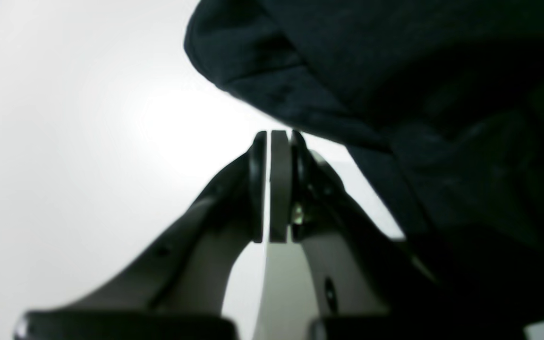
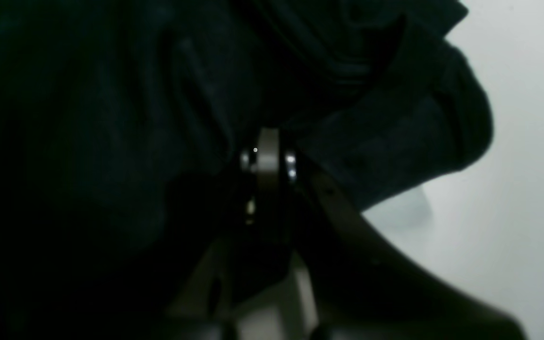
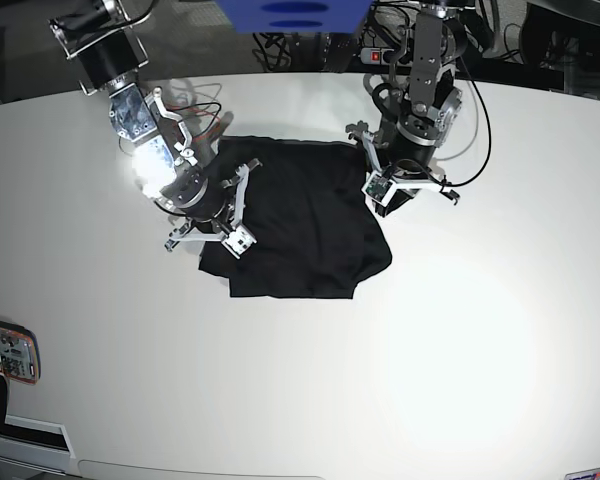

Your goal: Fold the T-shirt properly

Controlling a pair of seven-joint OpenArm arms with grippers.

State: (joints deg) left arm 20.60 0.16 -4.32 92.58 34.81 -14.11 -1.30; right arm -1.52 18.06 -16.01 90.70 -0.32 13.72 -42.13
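1. The table (image 3: 300, 390) is white and wide.
2. The T-shirt (image 3: 300, 225) lies mostly flat on the table's far middle, between the two arms.
3. The left gripper (image 1: 274, 141) is clenched and empty, just beside the T-shirt's edge.
4. The right gripper (image 2: 267, 141) is clenched, its tips above the black cloth; whether it pinches cloth is unclear.

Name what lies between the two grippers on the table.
The T-shirt fills the stretch between left gripper and right gripper, shown in the base view.
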